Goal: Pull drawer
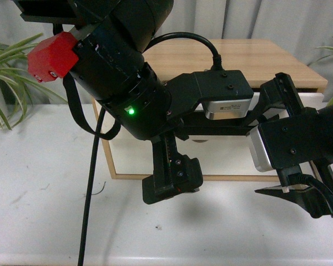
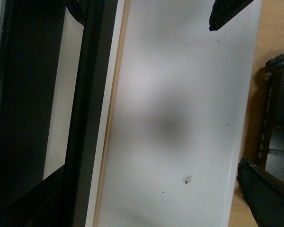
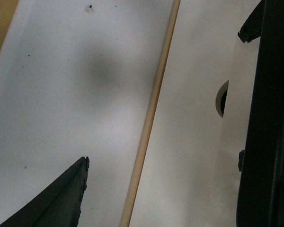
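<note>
Right wrist view showed the drawer point(image 3: 189, 142) right of centre, its notch point(image 3: 222, 99) near the right edge; the right gripper point(image 3: 163, 99) and left gripper point(image 2: 227, 94) both stood spread wide.

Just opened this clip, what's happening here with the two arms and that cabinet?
Both arms are pressed in close to a small wooden cabinet on a white table, going for the drawer. The left gripper is open close to the cabinet's face, not gripping it. The right gripper is close too; both fingers show in its wrist view, spread wide.
</note>
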### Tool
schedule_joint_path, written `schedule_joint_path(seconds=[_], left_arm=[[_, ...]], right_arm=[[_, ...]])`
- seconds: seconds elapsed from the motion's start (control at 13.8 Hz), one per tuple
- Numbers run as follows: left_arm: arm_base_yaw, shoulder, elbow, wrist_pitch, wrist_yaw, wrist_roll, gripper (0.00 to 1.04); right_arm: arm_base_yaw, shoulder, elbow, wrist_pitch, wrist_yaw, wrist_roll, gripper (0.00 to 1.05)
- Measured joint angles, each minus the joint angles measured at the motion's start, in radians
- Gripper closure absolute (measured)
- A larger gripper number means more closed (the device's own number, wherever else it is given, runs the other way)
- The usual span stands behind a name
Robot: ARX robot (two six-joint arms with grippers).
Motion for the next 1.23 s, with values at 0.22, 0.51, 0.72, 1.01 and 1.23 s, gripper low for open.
schedule_joint_path(seconds=[0.22, 0.51, 0.72, 1.01, 1.23], left_arm=[[-0.004, -0.045, -0.056, 0.007, 0.012, -0.011, 0.07], [-0.019, -0.111, -0.149, 0.038, 0.017, -0.032, 0.07], [-0.037, -0.170, -0.233, 0.070, 0.016, -0.039, 0.07], [-0.045, -0.233, -0.315, 0.095, 0.019, -0.051, 0.07], [-0.045, -0.238, -0.320, 0.093, 0.023, -0.054, 0.07]], right_arm=[[0.013, -0.052, -0.056, -0.006, 0.010, 0.023, 0.06], [0.034, -0.137, -0.142, -0.009, 0.027, 0.060, 0.06], [0.058, -0.206, -0.220, -0.001, 0.051, 0.071, 0.06], [0.099, -0.268, -0.308, 0.042, 0.083, 0.123, 0.06], [0.099, -0.271, -0.314, 0.045, 0.082, 0.123, 0.06]])
